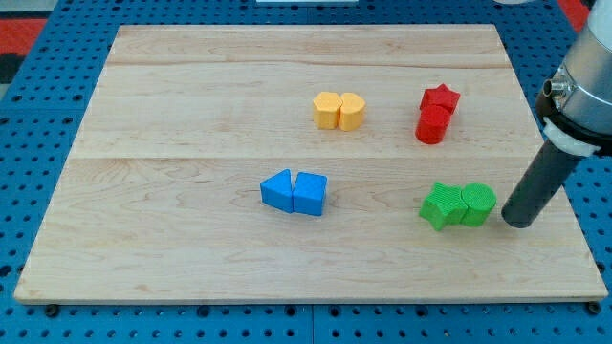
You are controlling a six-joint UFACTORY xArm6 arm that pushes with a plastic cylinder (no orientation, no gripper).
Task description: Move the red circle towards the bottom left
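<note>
The red circle (431, 125) lies at the view's upper right of the wooden board (191, 115), touching a red star (441, 97) just above it. My tip (519, 223) rests on the board at the view's right, just right of the green blocks and well below and right of the red circle. It touches no block.
A green star (441, 204) and a green circle (477, 204) sit together left of the tip. Two yellow blocks (339, 110) lie left of the red pair. Two blue blocks (295, 192) lie near the board's middle. Blue pegboard surrounds the board.
</note>
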